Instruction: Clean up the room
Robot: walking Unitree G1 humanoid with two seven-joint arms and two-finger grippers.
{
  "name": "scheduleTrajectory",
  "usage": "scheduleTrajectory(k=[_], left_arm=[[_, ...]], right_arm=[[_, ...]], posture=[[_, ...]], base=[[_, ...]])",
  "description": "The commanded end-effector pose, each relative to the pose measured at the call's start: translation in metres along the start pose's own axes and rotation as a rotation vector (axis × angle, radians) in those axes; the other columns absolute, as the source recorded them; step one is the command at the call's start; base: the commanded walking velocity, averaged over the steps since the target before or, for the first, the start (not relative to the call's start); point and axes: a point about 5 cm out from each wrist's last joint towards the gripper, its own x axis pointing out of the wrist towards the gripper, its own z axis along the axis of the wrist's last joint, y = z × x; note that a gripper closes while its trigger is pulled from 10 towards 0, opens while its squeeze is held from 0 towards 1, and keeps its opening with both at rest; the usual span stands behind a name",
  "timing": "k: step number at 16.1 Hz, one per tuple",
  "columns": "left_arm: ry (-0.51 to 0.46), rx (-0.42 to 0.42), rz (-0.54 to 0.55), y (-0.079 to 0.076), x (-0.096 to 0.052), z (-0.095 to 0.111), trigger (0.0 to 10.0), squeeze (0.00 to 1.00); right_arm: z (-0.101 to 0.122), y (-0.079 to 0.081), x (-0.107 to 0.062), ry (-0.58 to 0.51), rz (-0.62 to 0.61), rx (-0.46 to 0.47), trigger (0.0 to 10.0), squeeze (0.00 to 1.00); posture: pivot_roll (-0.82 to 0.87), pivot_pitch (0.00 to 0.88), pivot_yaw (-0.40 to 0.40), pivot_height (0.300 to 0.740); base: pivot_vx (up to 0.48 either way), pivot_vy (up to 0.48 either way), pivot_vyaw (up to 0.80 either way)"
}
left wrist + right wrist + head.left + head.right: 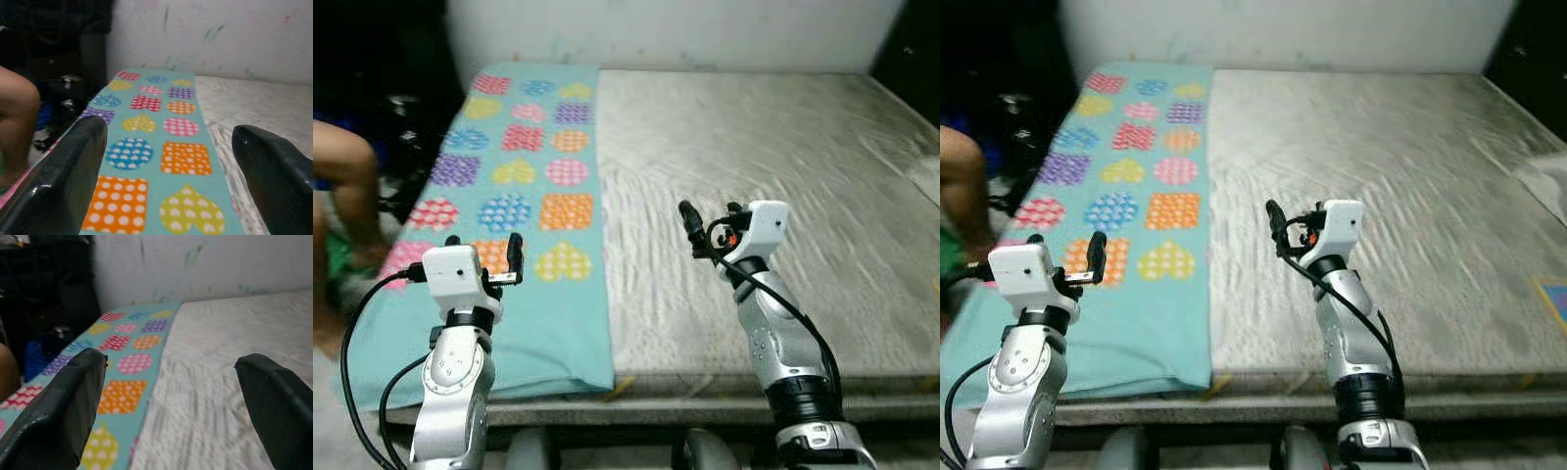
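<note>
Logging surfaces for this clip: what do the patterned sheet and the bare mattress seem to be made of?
The sheet looks like thin matte printed fabric: it lies flat and drapes over the bed's edge. The mattress looks like grey quilted textile with a slight sheen, shown by its rippled stitching.

Bystander and backdrop, upper part of your head view

At the left edge you see a person's bare leg (344, 181) beside dark clutter (406, 147); across the top runs a white wall (666, 29), smudged with faint colored marks in your wrist views.
</note>
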Motion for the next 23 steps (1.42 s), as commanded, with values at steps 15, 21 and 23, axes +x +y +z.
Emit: scheduleTrajectory(k=[15, 21, 23], left_arm=[[0.084, -0.041, -0.016, 0.002, -0.013, -0.006, 10.0, 0.0], [0.113, -0.103, -0.006, -0.002, -0.018, -0.009, 10.0, 0.0], [0.118, -0.108, -0.005, -0.003, -0.018, -0.01, 10.0, 0.0]], right_arm=[[-0.02, -0.017, -0.038, 0.064, -0.124, -0.035, 10.0, 0.0], [-0.019, -0.026, -0.048, 0.095, -0.172, -0.082, 10.0, 0.0], [-0.019, -0.026, -0.049, 0.098, -0.172, -0.084, 10.0, 0.0]], posture=[[0.0, 0.0, -0.007, 0.74], [-0.02, 0.0, -0.029, 0.74], [-0.02, 0.0, -0.032, 0.74]], base=[[0.0, 0.0, 0.0], [0.0, 0.0, 0.0], [0.0, 0.0, 0.0]])
